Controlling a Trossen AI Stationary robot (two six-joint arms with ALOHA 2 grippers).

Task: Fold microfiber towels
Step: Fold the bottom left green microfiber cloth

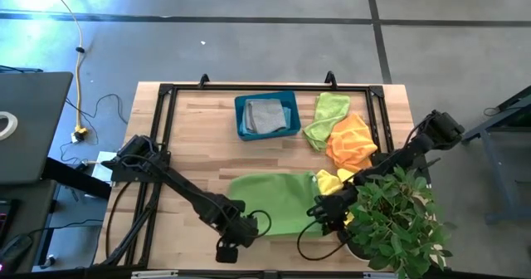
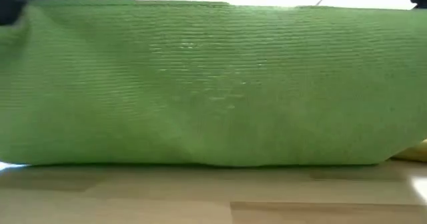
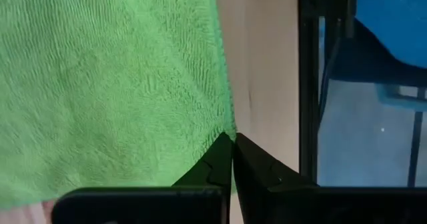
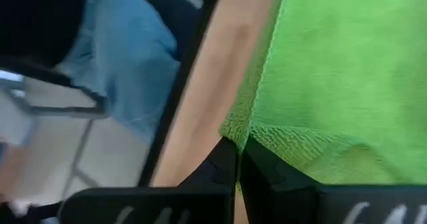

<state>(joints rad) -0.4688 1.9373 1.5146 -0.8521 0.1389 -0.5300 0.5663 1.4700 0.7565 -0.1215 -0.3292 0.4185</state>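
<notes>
Left pincer [image 3: 231, 139] is clenching the green towel [image 1: 270, 200] corner at 7 o'clock above the tabletop [image 1: 191, 146]. Right pincer [image 4: 238, 146] is gripping the 5 o'clock corner.

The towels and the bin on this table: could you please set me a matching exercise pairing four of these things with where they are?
Things:
1. grey towel
2. orange towel
3. big green towel
4. bin

Places:
A. held up at the table's near edge, a gripper shut on each near corner
B. on the table's far side, just left of a small green towel
C. inside the bin
D. in the pile on the right, between the small green towel and the plant

Pairs: 1-C, 2-D, 3-A, 4-B
</notes>
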